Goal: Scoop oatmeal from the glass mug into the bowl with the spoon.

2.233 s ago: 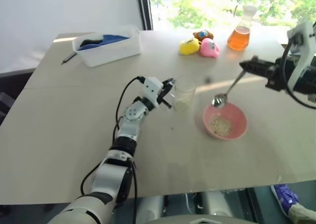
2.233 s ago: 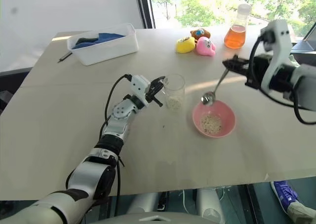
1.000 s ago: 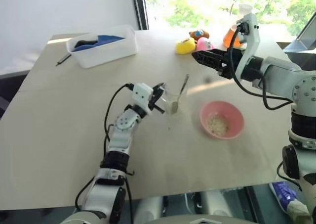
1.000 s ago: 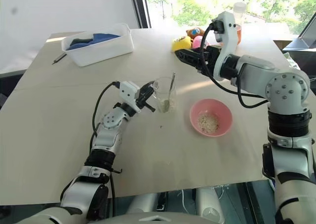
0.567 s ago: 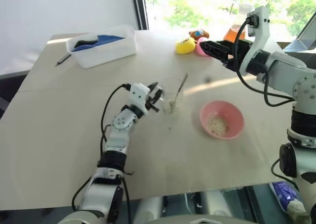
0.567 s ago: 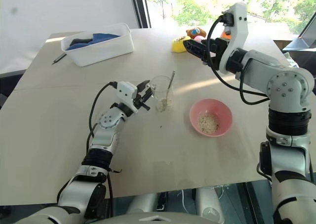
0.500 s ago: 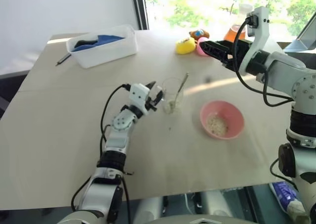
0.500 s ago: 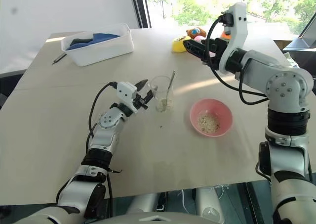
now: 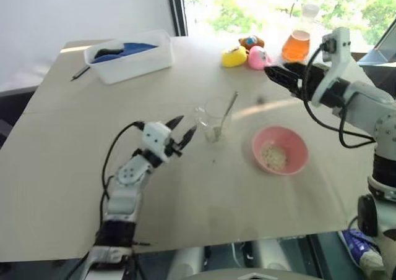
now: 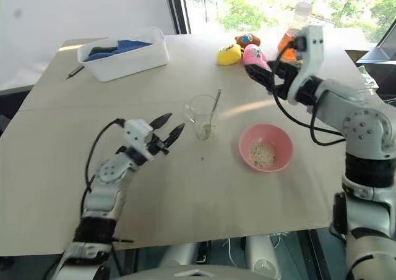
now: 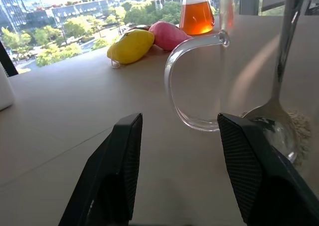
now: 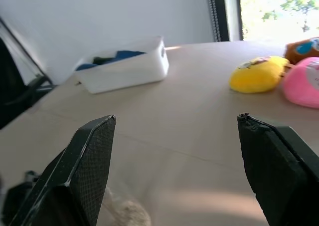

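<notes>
The glass mug [image 9: 208,115] stands mid-table with a little oatmeal [image 9: 214,132] at its bottom. The spoon [image 9: 229,107] leans inside it, handle up; nothing holds it. To its right sits the pink bowl [image 9: 296,145] with a small heap of oatmeal [image 9: 274,156]. My left gripper [image 9: 185,126] is open, just left of the mug and apart from it. In the left wrist view the mug handle [image 11: 184,76] lies beyond the fingers [image 11: 122,161]. My right gripper [image 9: 270,72] hovers open and empty, up and to the right of the mug.
A white tub [image 9: 145,60] with a blue cloth stands at the back left, a dark pen [image 9: 82,73] beside it. Yellow [image 9: 236,58] and pink [image 9: 260,59] plush toys and a flask of orange liquid [image 9: 297,45] line the far edge.
The right gripper set the spoon in the mug, let go and drew off to the right. The left gripper opened off the mug handle and pulled back toward the near left.
</notes>
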Available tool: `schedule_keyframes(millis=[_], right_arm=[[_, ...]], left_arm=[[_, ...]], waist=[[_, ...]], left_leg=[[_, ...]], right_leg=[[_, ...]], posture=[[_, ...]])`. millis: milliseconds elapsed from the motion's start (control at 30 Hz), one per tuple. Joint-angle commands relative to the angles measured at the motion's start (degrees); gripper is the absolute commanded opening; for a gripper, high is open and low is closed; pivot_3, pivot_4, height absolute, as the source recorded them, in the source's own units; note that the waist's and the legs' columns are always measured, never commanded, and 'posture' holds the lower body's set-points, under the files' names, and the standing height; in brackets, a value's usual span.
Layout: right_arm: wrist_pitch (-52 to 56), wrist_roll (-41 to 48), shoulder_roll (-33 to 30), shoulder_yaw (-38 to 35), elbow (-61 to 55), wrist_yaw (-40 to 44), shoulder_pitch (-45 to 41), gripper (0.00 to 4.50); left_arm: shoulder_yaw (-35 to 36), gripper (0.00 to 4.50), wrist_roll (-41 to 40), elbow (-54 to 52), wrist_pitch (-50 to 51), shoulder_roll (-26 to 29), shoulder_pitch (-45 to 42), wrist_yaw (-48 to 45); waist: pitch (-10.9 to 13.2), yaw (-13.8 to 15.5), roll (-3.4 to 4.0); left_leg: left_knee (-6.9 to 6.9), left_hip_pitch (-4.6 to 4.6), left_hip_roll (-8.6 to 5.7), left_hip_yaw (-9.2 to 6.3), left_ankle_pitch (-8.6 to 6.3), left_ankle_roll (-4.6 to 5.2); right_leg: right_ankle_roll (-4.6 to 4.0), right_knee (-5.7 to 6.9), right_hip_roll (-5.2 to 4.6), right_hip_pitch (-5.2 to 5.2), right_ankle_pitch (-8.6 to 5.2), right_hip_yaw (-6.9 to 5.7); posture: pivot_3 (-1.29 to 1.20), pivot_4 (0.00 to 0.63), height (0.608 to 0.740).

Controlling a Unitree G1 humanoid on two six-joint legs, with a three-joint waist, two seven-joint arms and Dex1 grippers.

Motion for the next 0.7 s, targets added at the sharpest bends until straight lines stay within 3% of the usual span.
schedule_keyframes(millis=[33, 100, 133, 200, 267, 333, 533, 700], right_arm=[[-12.8, -8.3, -3.9, -2.9, -2.5, 10.5, 8.9, 3.93], [-17.6, -8.5, -4.5, -6.4, -1.2, 17.1, 15.4, 3.93], [-18.7, -8.5, -5.3, -8.0, -0.1, 20.0, 18.6, 3.93], [-22.3, -10.7, -7.4, -9.4, 2.1, 26.0, 24.0, 3.93], [-25.5, -12.7, -9.3, -10.2, 3.9, 31.1, 28.5, 4.44], [-26.9, -12.3, -9.9, -11.9, 6.7, 35.3, 31.6, 4.5], [-36.4, -17.4, -10.5, -11.5, 18.3, 47.5, 37.3, 4.5], [-41.1, -19.5, -9.4, -12.0, 23.4, 51.4, 37.2, 4.5]], left_arm=[[4.6, 2.5, -4.4, -8.8, 2.8, 3.3, 5.0, -1.6], [6.4, 2.5, -6.3, -10.6, 4.4, 5.2, 9.3, -3.1], [7.1, 2.92, -6.6, -11.0, 4.6, 6.1, 11.4, -3.9], [7.9, 3.09, -7.9, -11.9, 5.4, 6.8, 14.3, -5.1], [8.3, 3.93, -8.6, -12.9, 5.8, 7.4, 16.7, -6.1], [8.8, 4.47, -9.0, -13.9, 6.1, 7.8, 18.9, -6.7], [10.1, 4.47, -11.3, -16.3, 13.0, 10.0, 24.1, -7.5], [11.2, 4.47, -11.4, -16.8, 13.7, 10.9, 25.6, -8.2]], waist=[[0.0, 0.2, 0.01], [0.0, 0.2, 0.01], [0.0, 0.2, 0.06], [0.0, 0.0, 0.07], [0.0, 0.1, 0.05], [0.0, 0.1, 0.05], [0.1, -0.3, 0.13], [0.2, -0.5, 0.18]], left_leg=[[0.0, 0.02, -0.01, 0.0, 0.0, 0.0], [0.0, 0.08, 0.01, 0.0, -0.01, 0.02], [-0.01, 0.15, 0.01, 0.0, -0.02, 0.02], [0.01, 0.18, 0.0, 0.04, -0.02, 0.03], [0.01, 0.3, 0.02, 0.01, -0.03, 0.05], [0.01, 0.45, 0.02, 0.02, -0.03, 0.06], [-0.06, 1.38, 0.25, 0.02, -0.07, 0.11], [-0.06, 1.42, 0.3, 0.06, -0.07, 0.11]], right_leg=[[0.0, -0.01, 0.0, 0.02, 0.0, -0.01], [0.0, -0.02, 0.04, 0.09, 0.0, -0.02], [0.0, -0.02, 0.05, 0.15, 0.0, -0.01], [0.0, 0.05, 0.07, 0.14, 0.0, 0.03], [-0.01, 0.03, 0.11, 0.25, -0.01, -0.03], [-0.01, -0.01, 0.12, 0.39, -0.01, -0.08], [-0.17, -0.52, 0.31, 1.5, -0.14, -0.18], [-0.11, -0.58, 0.39, 1.54, -0.09, -0.25]], posture=[[0.0, 0.15, 0.74], [0.0, 0.15, 0.74], [0.0, 0.15, 0.74], [0.0, 0.15, 0.74], [0.0, 0.15, 0.74], [0.0, 0.15, 0.74], [0.0, 0.15, 0.74], [0.0, 0.15, 0.74]])
